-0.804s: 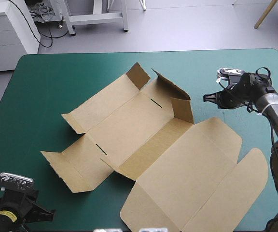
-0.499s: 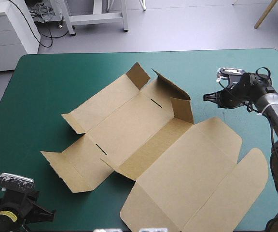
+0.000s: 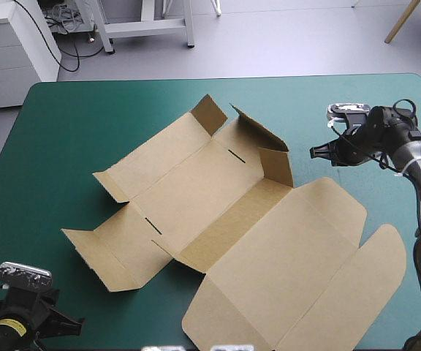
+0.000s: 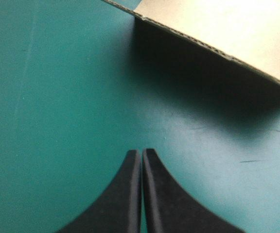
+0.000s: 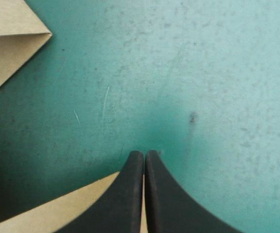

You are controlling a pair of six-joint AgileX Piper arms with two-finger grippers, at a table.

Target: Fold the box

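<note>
The brown box point(image 3: 218, 219) lies as a cut sheet in the middle of the table. Its far end walls and small flaps stand partly raised, and the large lid panel lies flat toward the front right. My right gripper point(image 3: 315, 152) hovers shut just right of the raised corner flap point(image 3: 276, 164). In the right wrist view the fingertips point(image 5: 144, 153) meet over teal-green cover, with a box corner point(image 5: 8, 43) ahead and board point(image 5: 57, 216) beside them. My left gripper point(image 3: 77, 319) sits shut at the front left corner. Its wrist view shows a box edge point(image 4: 218, 34) ahead of the shut gripper point(image 4: 141, 151).
The lid's rounded outer flap point(image 3: 371, 285) reaches near the table's right front edge. The near side flap point(image 3: 101, 259) lies between my left gripper and the box's middle. Teal-green cover point(image 3: 86, 124) surrounds the sheet at the far left.
My right gripper has drifted slightly to the right, away from the raised corner flap. The box and the left arm have not moved.
</note>
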